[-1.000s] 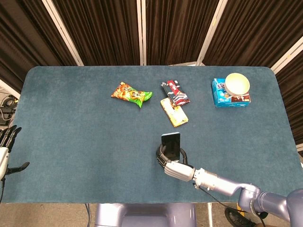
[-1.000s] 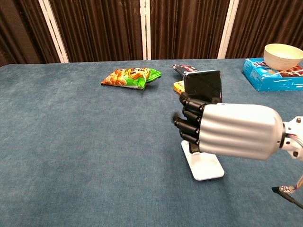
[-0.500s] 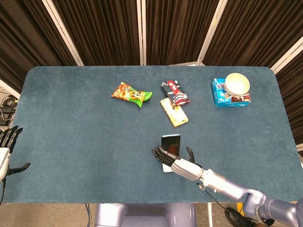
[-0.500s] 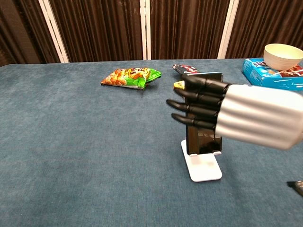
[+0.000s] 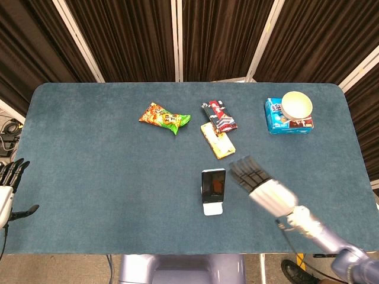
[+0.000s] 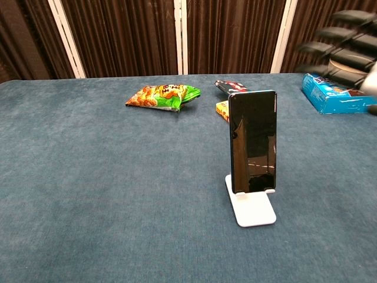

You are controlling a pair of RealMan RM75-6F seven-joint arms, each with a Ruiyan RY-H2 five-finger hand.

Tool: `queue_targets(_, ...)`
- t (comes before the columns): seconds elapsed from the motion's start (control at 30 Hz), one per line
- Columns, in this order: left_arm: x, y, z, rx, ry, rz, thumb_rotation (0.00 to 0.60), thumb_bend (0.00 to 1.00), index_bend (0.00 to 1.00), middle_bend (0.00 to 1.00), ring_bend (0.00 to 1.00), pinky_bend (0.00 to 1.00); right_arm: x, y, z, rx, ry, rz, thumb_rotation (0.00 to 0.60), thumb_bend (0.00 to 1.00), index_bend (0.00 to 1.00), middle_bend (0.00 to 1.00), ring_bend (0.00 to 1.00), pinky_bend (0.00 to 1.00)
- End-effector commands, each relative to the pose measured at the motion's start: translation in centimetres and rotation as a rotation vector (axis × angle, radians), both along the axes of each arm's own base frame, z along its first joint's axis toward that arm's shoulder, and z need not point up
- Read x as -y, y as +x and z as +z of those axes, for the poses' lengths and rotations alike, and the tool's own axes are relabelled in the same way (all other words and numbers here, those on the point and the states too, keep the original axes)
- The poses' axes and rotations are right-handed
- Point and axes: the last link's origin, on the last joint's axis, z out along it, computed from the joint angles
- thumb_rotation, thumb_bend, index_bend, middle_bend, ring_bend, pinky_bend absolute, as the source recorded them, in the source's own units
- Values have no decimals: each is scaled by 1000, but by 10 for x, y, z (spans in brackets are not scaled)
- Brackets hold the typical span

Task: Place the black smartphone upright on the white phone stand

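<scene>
The black smartphone (image 6: 253,142) stands upright on the white phone stand (image 6: 253,207), its glossy dark screen leaning back a little and catching faint reflections, its foot in the stand's lip. The pair sits toward the near edge of the blue surface (image 5: 95,154), a bit right of the middle. The right hand (image 5: 260,184) hangs just beside it, blurred, fingers (image 6: 330,48) spread and holding nothing. The left hand (image 5: 8,186) is off the surface's near left corner, fingers apart and empty.
</scene>
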Motion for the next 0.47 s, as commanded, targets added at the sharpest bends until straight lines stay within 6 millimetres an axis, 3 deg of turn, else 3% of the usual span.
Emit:
queue_targets(0.03,1,1,-1,-3,-3,-5,600,0,0,0,0,0,-1,-46,36,203,34,-321,600,0,0,0,0,0)
queue_targets(0.3,4,4,-2,-1,-3,-13,600,0,0,0,0,0,-25,-64,43,640,343,-721,600,0,0,0,0,0)
queue_targets(0.47,4,4,0,3,0,-16,600,0,0,0,0,0,-51,-63,40,712,369,-782,600,0,0,0,0,0)
